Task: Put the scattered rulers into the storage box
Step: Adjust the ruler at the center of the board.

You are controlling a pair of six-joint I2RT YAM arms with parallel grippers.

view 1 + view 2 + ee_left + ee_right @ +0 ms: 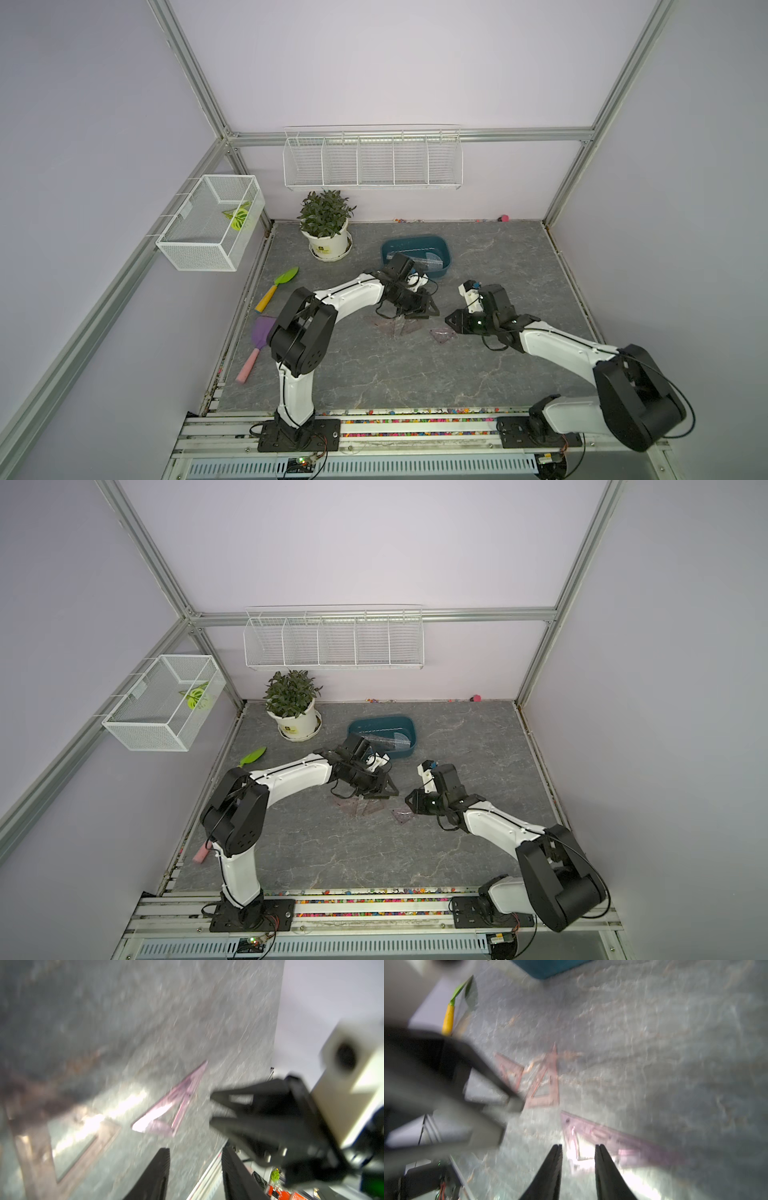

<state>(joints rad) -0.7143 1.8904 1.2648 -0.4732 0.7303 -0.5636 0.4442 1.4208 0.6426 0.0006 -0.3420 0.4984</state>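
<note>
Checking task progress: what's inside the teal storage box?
The storage box holds a semicircular protractor and what look like clear straight strips beside it. One near corner is hidden behind the left arm.

Even soft light, wrist views motion-blurred, glare on tabletop [116,1105]

Our left arm [353,293] and right arm [561,345] reach forward, elbows bent, wrists turned toward each other. Our left gripper [195,1150] tilts downward, jaws parted, empty; our right gripper [579,1146] sits low, jaws likewise parted.
</note>
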